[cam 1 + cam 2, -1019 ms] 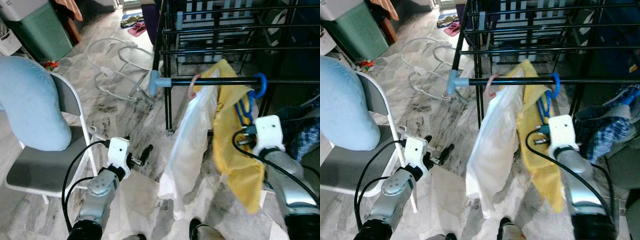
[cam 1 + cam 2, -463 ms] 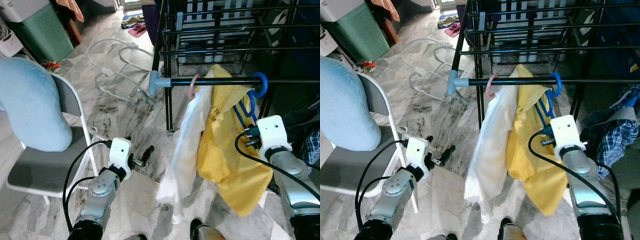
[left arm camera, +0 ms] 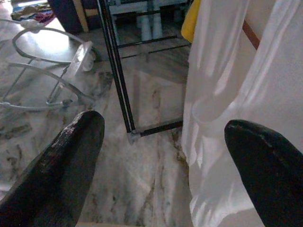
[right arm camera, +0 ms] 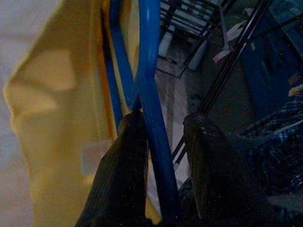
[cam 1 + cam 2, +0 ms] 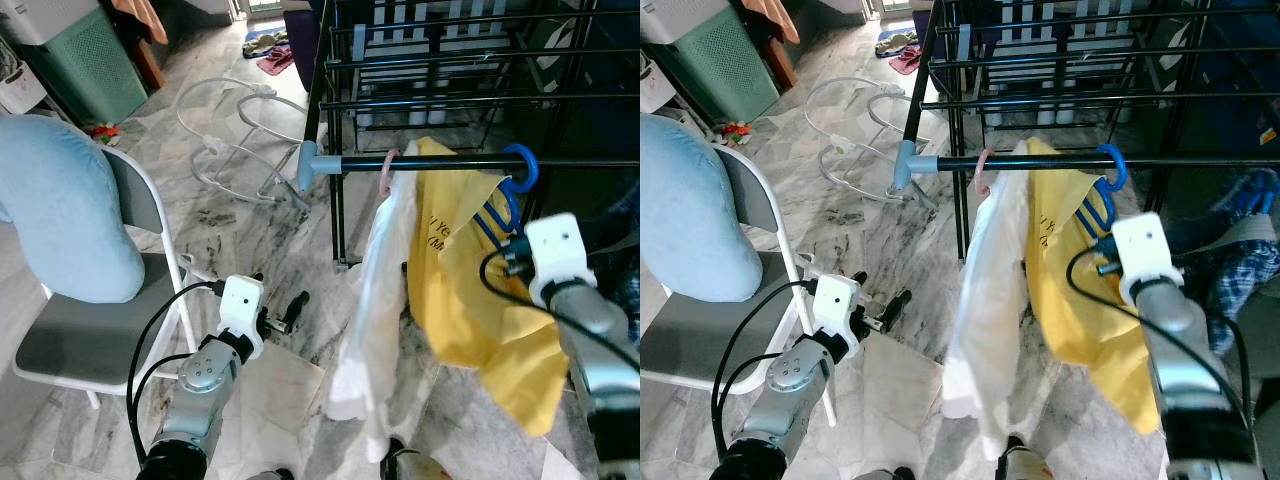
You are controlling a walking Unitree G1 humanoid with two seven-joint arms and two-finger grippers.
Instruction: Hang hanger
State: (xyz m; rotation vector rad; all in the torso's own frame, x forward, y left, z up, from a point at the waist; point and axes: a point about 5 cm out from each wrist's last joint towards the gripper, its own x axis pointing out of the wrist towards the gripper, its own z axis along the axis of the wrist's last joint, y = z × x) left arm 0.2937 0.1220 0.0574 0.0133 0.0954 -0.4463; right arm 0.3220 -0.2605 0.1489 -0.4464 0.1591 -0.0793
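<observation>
1. hanger (image 5: 505,195) is blue and carries a yellow shirt (image 5: 470,290); its hook is over the black rail (image 5: 440,161) of the drying rack (image 5: 420,60), toward the rail's right end, so the rail seems to carry at least part of the load.
2. right gripper (image 4: 163,156) is just below the hook, its two fingers (image 4: 120,175) open around the blue wire.
3. the shirt drapes down and to the right, partly behind the right arm, because the arm sits close under the hanger.
4. white garment (image 5: 375,300) hangs just left of the shirt from a pink hook (image 5: 385,172) on the same rail; the two cloths touch or nearly touch, so spacing on the rail is tight.
5. left gripper (image 3: 165,156) is held low over the marble floor (image 5: 250,230), fingers spread wide with nothing between them. it faces the white garment and the rack's leg, and looks idle, kept clear of the work.
6. chair (image 5: 90,340) with a light blue cushion (image 5: 60,210) stands well to the left, apart from the rack.
7. judgement: the hanging looks almost done; what seems left is for the right fingers to draw back without snagging the yellow cloth.
</observation>
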